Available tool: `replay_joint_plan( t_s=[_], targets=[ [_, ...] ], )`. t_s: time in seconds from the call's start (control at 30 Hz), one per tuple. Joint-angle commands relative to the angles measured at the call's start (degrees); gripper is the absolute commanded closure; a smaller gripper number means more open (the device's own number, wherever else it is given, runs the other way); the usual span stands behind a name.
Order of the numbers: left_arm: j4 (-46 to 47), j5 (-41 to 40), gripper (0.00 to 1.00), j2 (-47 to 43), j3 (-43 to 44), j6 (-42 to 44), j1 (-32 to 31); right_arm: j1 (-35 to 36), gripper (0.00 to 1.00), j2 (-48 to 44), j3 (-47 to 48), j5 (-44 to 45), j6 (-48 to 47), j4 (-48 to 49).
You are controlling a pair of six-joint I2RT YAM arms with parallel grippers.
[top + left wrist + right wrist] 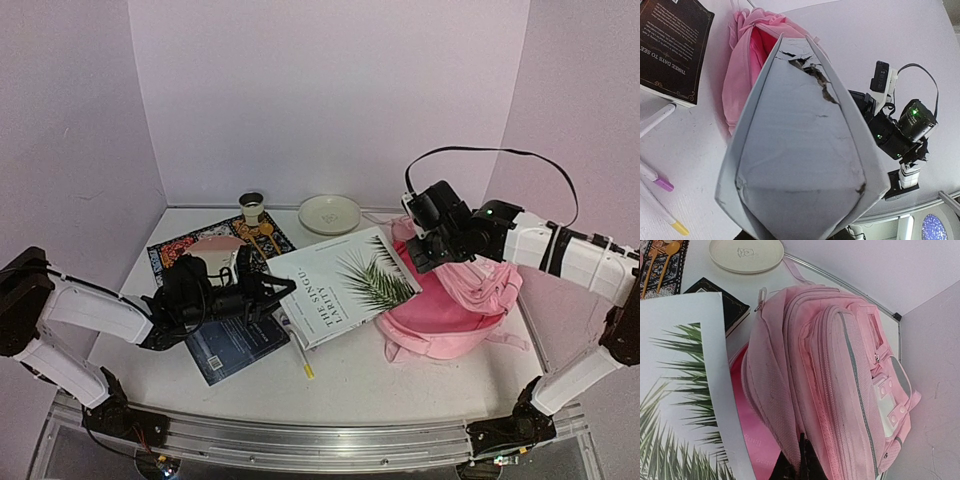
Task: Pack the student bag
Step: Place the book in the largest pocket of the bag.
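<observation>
The student bag (452,312) lies at the right side of the table, front pockets upward and its mouth turned toward the centre. The right gripper (430,258) is closed tight on the fabric at the rim of that mouth, lifting it so the brighter lining shows. The left gripper (262,290) is clamped on the near edge of a white book (340,285) with a palm-leaf cover, which is tilted with its far edge at the bag's opening.

2 risks stand out. The book looks wide for the gap, so a corner could catch on the rim and shove the soft bag away instead of sliding in. The pinch on thin fabric could also slip, letting the mouth collapse. A dark book (235,352) and a pen (303,362) lie under the left arm and could be nudged.
</observation>
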Motion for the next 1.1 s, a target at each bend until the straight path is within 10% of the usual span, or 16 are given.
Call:
replay_joint_plan(
  t_s=[0.0, 1.07],
  targets=[
    [3.9, 2.6, 0.72, 1.6, 3.5, -4.3, 0.0, 0.2, 1.00, -3.3, 4.4, 0.2, -1.1, 3.8],
    [6.9, -2.3, 0.77, 26.4, 28.8, -10.8, -4.4, 0.6, 1.00, -7.3, 3.3, -17.7, 0.9, 9.5]
  ],
)
